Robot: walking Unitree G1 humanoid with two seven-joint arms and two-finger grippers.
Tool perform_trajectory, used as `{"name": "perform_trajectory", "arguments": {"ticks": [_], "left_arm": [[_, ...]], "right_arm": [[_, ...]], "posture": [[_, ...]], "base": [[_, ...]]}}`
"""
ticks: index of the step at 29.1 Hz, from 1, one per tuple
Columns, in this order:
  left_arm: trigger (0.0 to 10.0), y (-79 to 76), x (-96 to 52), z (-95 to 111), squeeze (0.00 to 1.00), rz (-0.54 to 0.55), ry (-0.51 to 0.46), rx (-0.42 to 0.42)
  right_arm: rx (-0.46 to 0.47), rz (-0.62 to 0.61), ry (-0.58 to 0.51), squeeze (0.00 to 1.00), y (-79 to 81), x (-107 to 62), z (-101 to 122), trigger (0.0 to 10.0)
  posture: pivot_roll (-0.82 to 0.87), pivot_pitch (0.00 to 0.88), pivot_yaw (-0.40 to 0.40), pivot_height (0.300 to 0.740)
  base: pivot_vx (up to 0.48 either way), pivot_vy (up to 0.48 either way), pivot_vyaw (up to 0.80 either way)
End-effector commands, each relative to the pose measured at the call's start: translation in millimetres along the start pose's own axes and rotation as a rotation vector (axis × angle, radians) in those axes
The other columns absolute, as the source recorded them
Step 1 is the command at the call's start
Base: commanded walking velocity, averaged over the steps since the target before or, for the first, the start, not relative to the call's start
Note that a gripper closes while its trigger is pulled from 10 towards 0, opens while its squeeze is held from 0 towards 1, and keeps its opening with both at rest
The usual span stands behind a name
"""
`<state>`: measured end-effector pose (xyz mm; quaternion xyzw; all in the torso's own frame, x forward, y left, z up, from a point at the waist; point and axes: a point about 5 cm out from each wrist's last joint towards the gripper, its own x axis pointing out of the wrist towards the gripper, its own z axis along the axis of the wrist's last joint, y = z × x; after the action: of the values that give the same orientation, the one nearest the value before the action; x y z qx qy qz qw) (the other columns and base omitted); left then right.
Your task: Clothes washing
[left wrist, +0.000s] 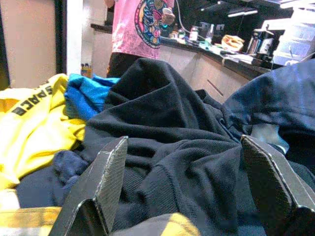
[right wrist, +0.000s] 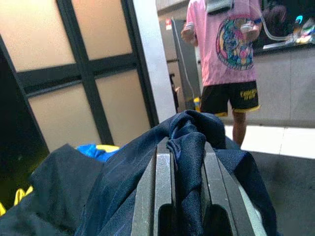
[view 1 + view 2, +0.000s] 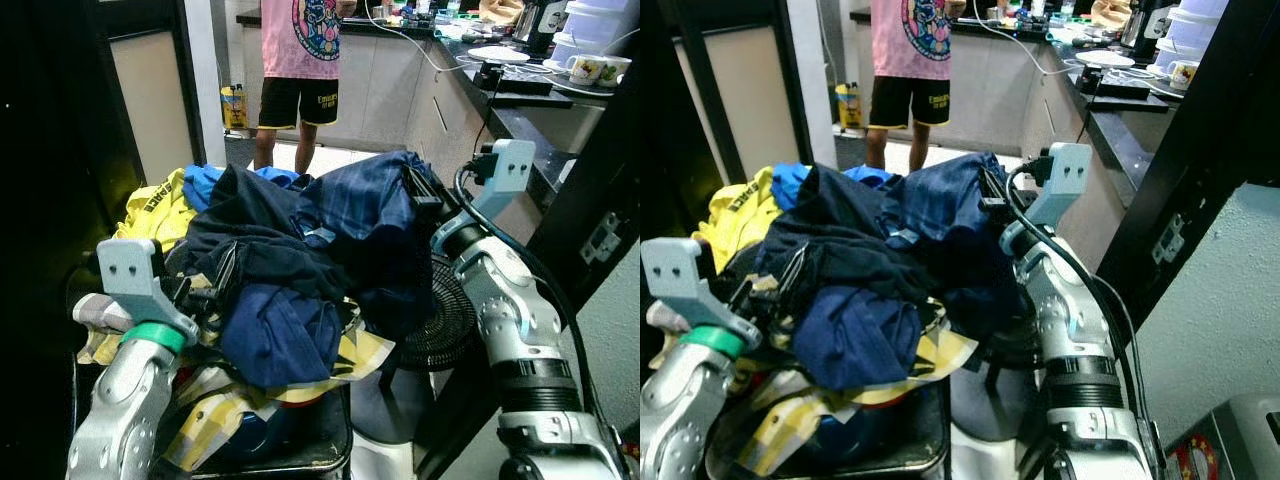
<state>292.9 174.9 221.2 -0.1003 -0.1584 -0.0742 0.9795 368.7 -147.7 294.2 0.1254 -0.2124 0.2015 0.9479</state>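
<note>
Nearest the camera, the two silver forearms reach forward on either side of a heap of clothes [image 3: 270, 290] piled on a dark basket [image 3: 300, 455], whose rim is all that can be seen of it under the overhanging cloth. The left claw [image 1: 184, 172] is lost among the folds in the head views; its wrist view has the two black fingers [image 1: 106, 172] spread wide apart, pointing into a black garment [image 1: 167, 113] without gripping it. A yellow shirt [image 3: 155, 210] and a bright blue piece [image 3: 205, 180] lie at the pile's far left. The right arm bends up at the elbow, its claw [image 2: 179, 196] pressed together on a fold of a navy blue garment [image 3: 365, 205] at the pile's upper right; the fingertips are hidden by the cloth. To the right of the pile stands a black fan [image 3: 440, 315], partly covered. Farther off, a person in a pink shirt [image 3: 300, 40] stands by a table [image 3: 520, 110] crowded with dishes, cut off above the chest.
</note>
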Motion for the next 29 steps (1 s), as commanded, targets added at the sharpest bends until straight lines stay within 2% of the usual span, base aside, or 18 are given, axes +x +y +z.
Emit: {"name": "perform_trajectory", "arguments": {"ticks": [1, 6, 16, 24, 25, 26, 27, 28, 29], "left_arm": [[10.0, -0.9, 1.3, -3, 0.0, 0.005, 0.019, -0.008], [10.0, -0.4, 2.5, -4, 0.0, 0.016, 0.007, -0.016], [10.0, -3.7, 1.0, -4, 0.0, 0.018, 0.009, 0.025], [10.0, -3.4, 1.3, -3, 0.0, 0.012, 0.008, 0.021], [10.0, -9.3, 2.3, 2, 0.0, -0.029, -0.014, -0.032], [10.0, -9.3, 2.3, 2, 0.0, -0.029, -0.014, -0.032], [10.0, -25.8, 4.0, 16, 0.0, -0.138, -0.08, -0.131], [10.0, -25.8, 4.0, 16, 0.0, -0.138, -0.08, -0.131], [10.0, -46.4, 9.0, 42, 0.0, -0.253, -0.204, -0.154]], "right_arm": [[-0.005, 0.007, -0.053, 0.0, 2.9, 1.1, 10, 10.0], [0.009, -0.029, -0.071, 0.0, -1.0, 1.7, 14, 10.0], [-0.005, -0.055, -0.058, 0.0, -3.3, 0.5, 16, 10.0], [-0.032, -0.08, -0.069, 0.0, -13.0, 1.7, 24, 10.0], [-0.031, -0.09, -0.087, 0.0, -17.7, 2.6, 31, 10.0], [-0.031, -0.09, -0.087, 0.0, -17.7, 2.6, 31, 10.0], [-0.031, -0.101, -0.11, 0.0, -22.7, 3.2, 38, 10.0], [-0.031, -0.101, -0.11, 0.0, -22.7, 3.2, 38, 10.0], [-0.033, -0.112, -0.127, 0.0, -27.6, 3.8, 45, 10.0]], "posture": [[0.01, 0.033, 0.01, 0.74], [0.01, 0.032, 0.007, 0.74], [0.01, 0.035, -0.001, 0.74], [0.01, 0.036, -0.002, 0.74], [0.01, 0.036, -0.002, 0.74], [0.01, 0.036, -0.002, 0.74], [0.01, 0.036, -0.002, 0.74], [0.01, 0.036, -0.002, 0.74], [0.01, 0.038, -0.007, 0.74]], "base": [[0.0, 0.0, -0.68], [0.0, 0.0, -0.8], [0.0, 0.0, -0.8], [0.0, 0.0, -0.8], [0.0, 0.0, -0.8], [0.0, 0.0, -0.8], [0.0, 0.0, -0.8], [0.0, 0.0, -0.8], [0.0, 0.0, -0.8]]}}
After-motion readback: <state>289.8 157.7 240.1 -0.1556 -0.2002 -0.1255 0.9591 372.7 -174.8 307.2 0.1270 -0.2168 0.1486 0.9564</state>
